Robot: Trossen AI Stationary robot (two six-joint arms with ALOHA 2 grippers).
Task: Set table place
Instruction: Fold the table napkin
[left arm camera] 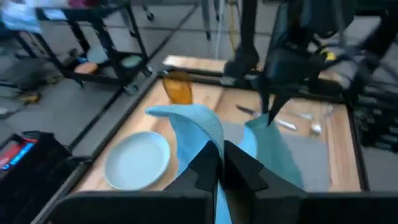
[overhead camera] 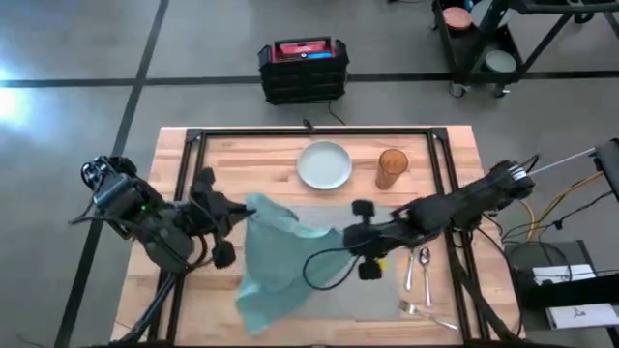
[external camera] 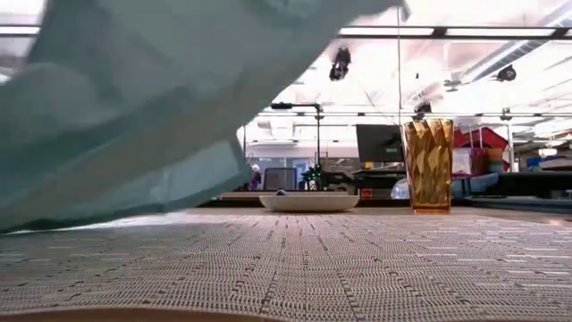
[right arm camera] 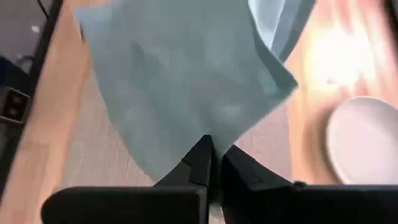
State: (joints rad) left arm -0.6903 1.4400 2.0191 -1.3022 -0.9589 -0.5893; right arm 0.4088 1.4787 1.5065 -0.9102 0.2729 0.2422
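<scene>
A teal napkin (overhead camera: 276,256) hangs over the left part of the grey placemat (overhead camera: 372,295), which lies flat on the wooden table (overhead camera: 174,164). My left gripper (overhead camera: 242,208) is shut on the napkin's far left end, and my right gripper (overhead camera: 338,236) is shut on its right end. The cloth sags between them, and its lower end (overhead camera: 253,314) reaches down near the table's front edge. In the low view the napkin (external camera: 134,107) fills the upper left above the placemat (external camera: 313,259). A pale plate (overhead camera: 324,164) and an amber glass (overhead camera: 392,167) stand on the table behind the mat. My left gripper pinches an edge of the napkin (left arm camera: 214,140) between its two shut fingers, coming level from the table's left; that end is lifted and the cloth falls away slack. My right gripper pinches a corner of the napkin (right arm camera: 208,127) between its two shut fingers, coming from the table's right; the cloth hangs away from it toward the left.
A spoon (overhead camera: 416,269) and more cutlery (overhead camera: 426,311) lie at the placemat's right near corner. A black metal frame rail (overhead camera: 309,132) runs around the tabletop. A black and red box (overhead camera: 303,68) sits on the floor beyond the far edge.
</scene>
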